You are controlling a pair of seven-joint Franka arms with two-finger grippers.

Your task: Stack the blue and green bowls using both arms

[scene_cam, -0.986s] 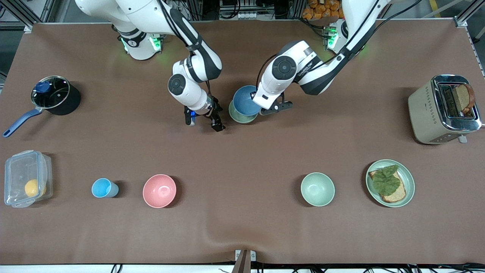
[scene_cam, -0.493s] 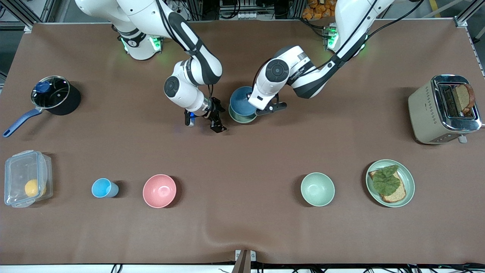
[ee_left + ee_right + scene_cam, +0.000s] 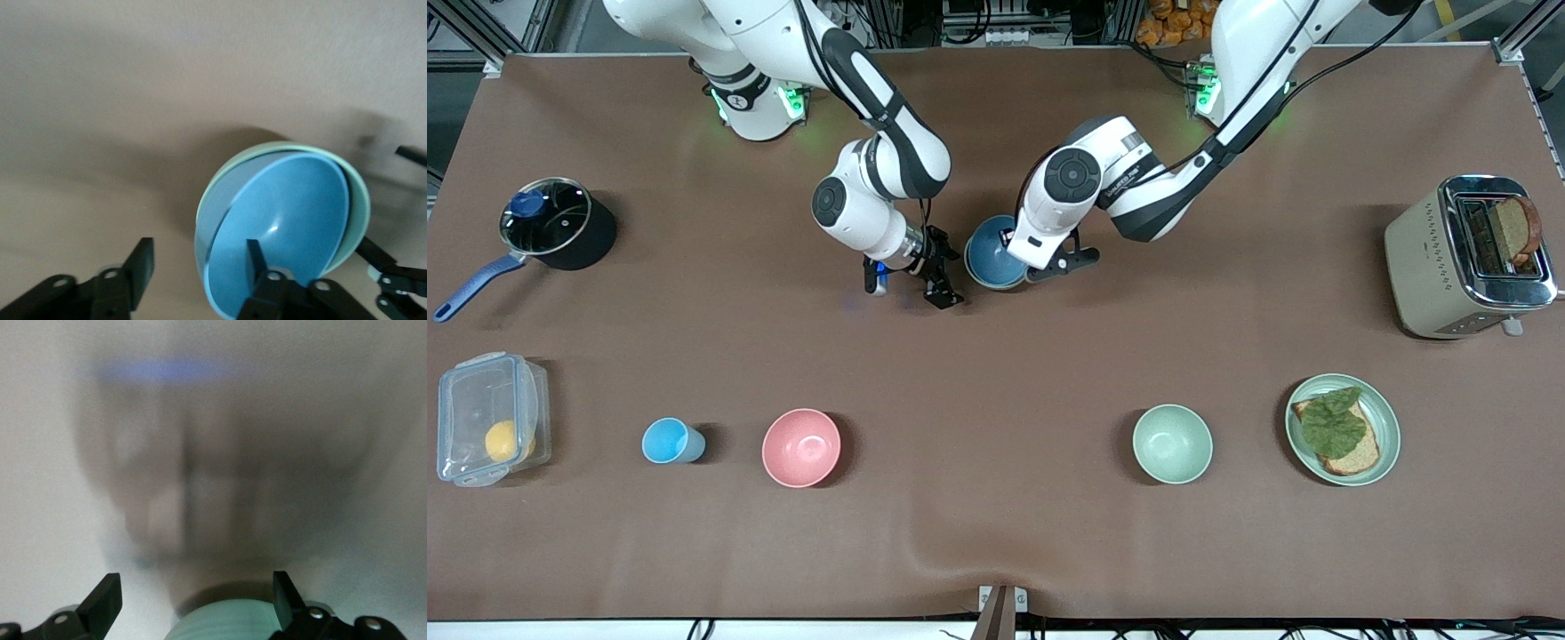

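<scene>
While blue bowl [image 3: 280,227] sits tilted inside green bowl [image 3: 357,207] mid-table, left claw [image 3: 193,277] spread, one finger in bowl. Right claw [image 3: 193,600] spread beside stack. Stacking nearly done; next, left lifts clear.

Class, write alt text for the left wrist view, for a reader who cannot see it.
A blue bowl sits tilted inside a pale green bowl on a brown table. The left gripper is open, one finger inside the blue bowl and the other outside it above the table.
</scene>
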